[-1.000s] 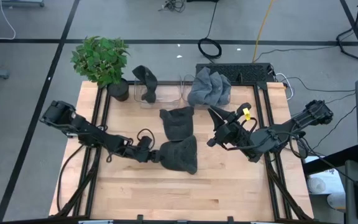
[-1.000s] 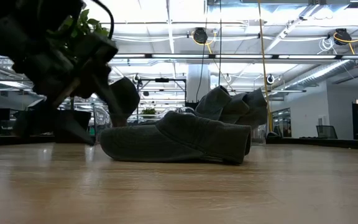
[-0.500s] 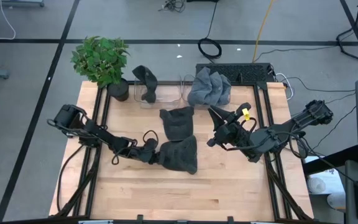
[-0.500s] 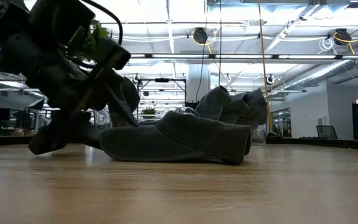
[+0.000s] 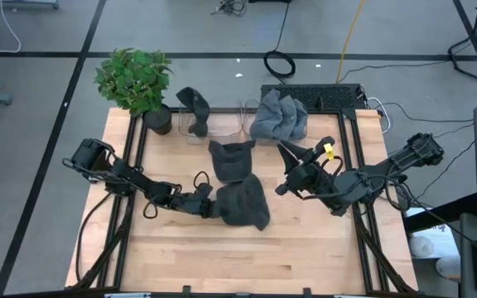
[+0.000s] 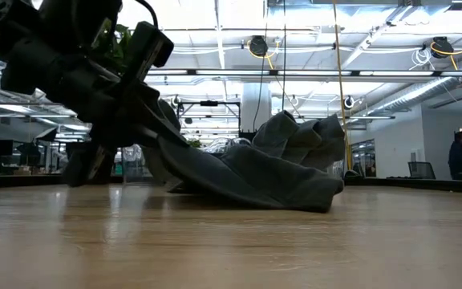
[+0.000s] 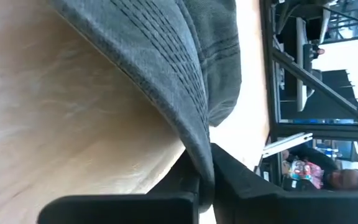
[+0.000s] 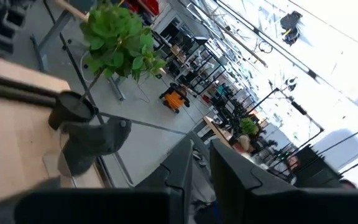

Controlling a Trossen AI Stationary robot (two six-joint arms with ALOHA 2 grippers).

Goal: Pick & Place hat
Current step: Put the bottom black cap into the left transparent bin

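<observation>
High view first: you have the left gripper [image 5: 208, 204] down on the table [image 5: 222, 265] at the near cap [image 5: 244, 201], at the edge of the cap facing the left arm. A 2nd cap [image 5: 232, 160] lies just behind it, touching or nearly so. A pile of more caps [image 5: 278, 116] sits at the far edge, and 1 more hat [image 5: 195, 110] stands beside the potted plant [image 5: 136, 79]. Your right gripper [image 5: 291, 170] waits raised, just right of the 2 caps, fingers nearly together and nothing between them.

Low view: the left gripper [image 6: 139, 120] has 1 end of the near cap [image 6: 247, 178] lifted off the wood, while the other end rests on the table [image 6: 231, 249]. The cloth drapes in a slack slope, so judge it light and floppy apart from the brim.

Left wrist view: the fingers [image 7: 241, 186] are pinched shut on the stitched brim [image 7: 173, 74], with the crown hanging beyond. That is the right hold: the brim looks the stiffest part, and denim-like cloth should not slip much. Expect the crown to sag and swing as you lift, so clear the 2nd cap before carrying.

Right wrist view: you see only the plant [image 8: 120, 37], the hat [image 8: 92, 140] and the room beyond; its own fingers [image 8: 229, 174] sit close together, empty.
</observation>
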